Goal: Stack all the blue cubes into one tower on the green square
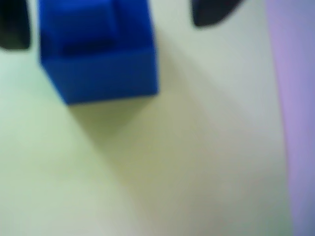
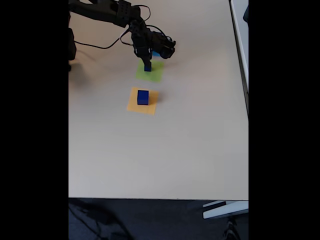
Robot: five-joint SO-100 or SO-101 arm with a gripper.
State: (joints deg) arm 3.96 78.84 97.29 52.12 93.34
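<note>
Pale beige tabletop [image 2: 190,150] carries the work, with the dark arm reaching in from the far corner in the fixed view. Directly beneath the tool [image 2: 147,64] lies the green square [image 2: 150,73], and on it stands a single blue cube [image 1: 98,54]: the blurred wrist view shows what looks like a hollow in its top. The tool's dark fingertips [image 1: 211,12] stand apart on either side of that cube, touching nothing, so it appears open and empty. Nearer the camera than the tool, 1 more blue cube [image 2: 143,97] sits on an orange patch [image 2: 134,105]. A light-blue patch [image 2: 157,53] peeks out behind the tool. My judgement: a placing step is in hand. The next move calls for lifting clear without nudging that cube, then going to the cube on orange.
</note>
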